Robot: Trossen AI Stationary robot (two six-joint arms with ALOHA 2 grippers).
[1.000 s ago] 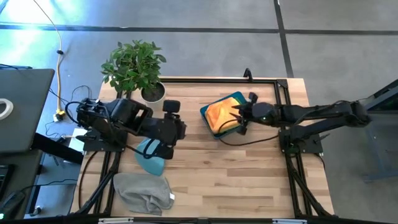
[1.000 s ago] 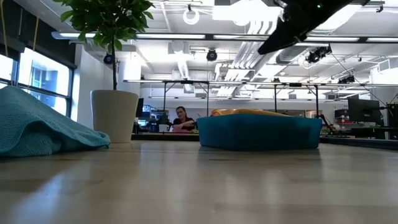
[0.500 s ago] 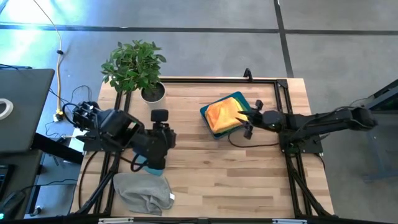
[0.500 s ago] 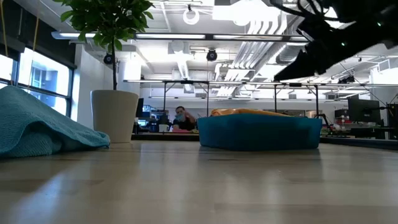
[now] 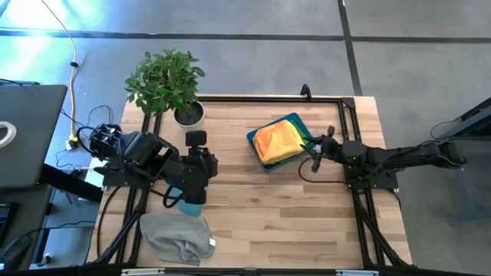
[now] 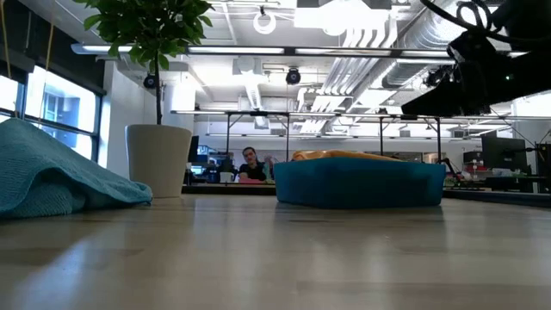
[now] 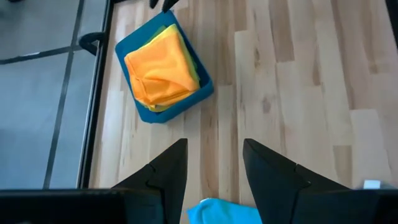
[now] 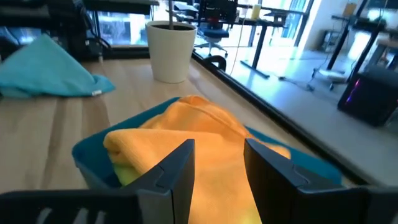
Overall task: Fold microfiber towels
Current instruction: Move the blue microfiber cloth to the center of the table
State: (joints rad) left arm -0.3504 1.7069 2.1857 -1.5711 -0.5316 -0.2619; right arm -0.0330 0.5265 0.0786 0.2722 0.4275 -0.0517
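The wooden table [image 5: 261, 207] carries a blue bin [image 5: 301, 126], potted plant [image 5: 186, 113], light blue towel [image 5: 189, 205] and grey towel [image 5: 175, 236].

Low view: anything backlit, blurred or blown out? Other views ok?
Low view: bright ceiling lights leave the right end effector a dark silhouette; the near tabletop is soft, with a pale sheen. High view: evenly lit, with a blue-white flare in the top left corner. Right wrist view: orange towel sharp, windows behind washed out. Left wrist view: clear, and the blue bin casts little shadow.

Potted plant [image 5: 166, 80] at table corner, blue bin [image 5: 292, 122] right of it
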